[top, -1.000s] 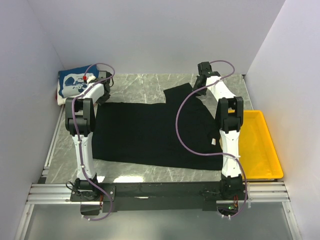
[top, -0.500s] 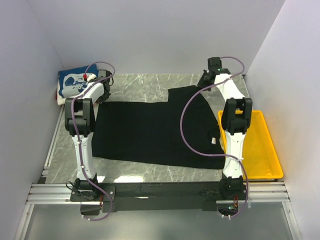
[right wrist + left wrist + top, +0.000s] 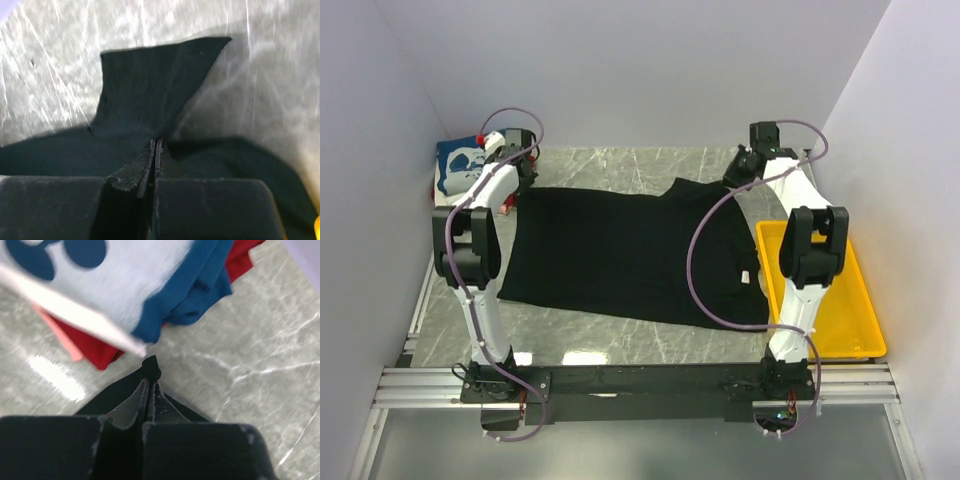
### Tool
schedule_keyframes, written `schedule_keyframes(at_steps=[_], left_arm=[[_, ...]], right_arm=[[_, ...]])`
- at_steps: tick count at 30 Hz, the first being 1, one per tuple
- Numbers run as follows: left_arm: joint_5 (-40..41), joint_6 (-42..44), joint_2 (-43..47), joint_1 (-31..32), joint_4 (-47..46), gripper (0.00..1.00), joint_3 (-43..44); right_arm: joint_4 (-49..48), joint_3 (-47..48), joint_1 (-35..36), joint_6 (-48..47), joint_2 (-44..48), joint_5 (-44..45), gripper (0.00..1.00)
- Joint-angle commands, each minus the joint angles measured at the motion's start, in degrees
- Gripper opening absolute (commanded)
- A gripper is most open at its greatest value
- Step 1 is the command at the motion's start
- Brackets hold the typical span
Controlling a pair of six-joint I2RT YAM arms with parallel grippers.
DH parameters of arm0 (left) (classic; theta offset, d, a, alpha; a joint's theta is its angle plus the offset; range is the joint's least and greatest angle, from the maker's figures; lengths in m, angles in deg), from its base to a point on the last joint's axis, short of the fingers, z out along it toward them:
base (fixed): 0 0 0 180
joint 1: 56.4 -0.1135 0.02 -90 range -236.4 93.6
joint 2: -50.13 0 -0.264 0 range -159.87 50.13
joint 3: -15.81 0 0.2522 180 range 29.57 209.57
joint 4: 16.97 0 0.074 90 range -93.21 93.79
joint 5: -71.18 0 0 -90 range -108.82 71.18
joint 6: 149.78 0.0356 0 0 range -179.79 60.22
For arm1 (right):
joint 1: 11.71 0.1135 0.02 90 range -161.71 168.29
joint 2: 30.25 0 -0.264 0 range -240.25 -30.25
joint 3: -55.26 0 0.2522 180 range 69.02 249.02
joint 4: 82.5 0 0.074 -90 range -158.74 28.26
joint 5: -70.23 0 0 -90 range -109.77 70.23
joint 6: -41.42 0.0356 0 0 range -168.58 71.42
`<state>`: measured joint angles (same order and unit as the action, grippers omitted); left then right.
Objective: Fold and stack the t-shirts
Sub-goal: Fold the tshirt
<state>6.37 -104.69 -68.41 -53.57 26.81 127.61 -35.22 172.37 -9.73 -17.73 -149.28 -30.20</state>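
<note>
T-shirt (image 3: 620,255), black, long axis left-right

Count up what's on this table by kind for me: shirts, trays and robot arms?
Shirts: 4 (black shirt, blue shirt, white shirt, red shirt)
Yellow tray: 1
Robot arms: 2 (left arm, right arm)
Total: 7

The top view looks down from high behind the near edge onto the whole desk (image 3: 610,170). Each wrist view sits close over its own fingers (image 3: 132,402), angled down at the desk; all three share the black shirt (image 3: 620,255), the left also catching the folded pile (image 3: 460,165)
</note>
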Motion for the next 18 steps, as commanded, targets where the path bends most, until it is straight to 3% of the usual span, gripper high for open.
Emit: schedule_keyframes(at_steps=[1,11,18], left_arm=[[-0.14,-1.32,5.68,-0.72,-2.6,0.01,-3.81],[1.36,-8.0,15.53,-2.57,-7.61,0.01,-21.38],[0.13,-10.81,20.97,-2.65,-8.49,0.01,-28.34]], right_arm=[[-5.38,-7.51,-0.05,1.4,8.62,-1.6,0.0],[-8.55,-27.31,4.79,4.3,24.08,5.25,0.0],[-11.37,-42.77,5.41,6.33,35.41,4.89,0.0]])
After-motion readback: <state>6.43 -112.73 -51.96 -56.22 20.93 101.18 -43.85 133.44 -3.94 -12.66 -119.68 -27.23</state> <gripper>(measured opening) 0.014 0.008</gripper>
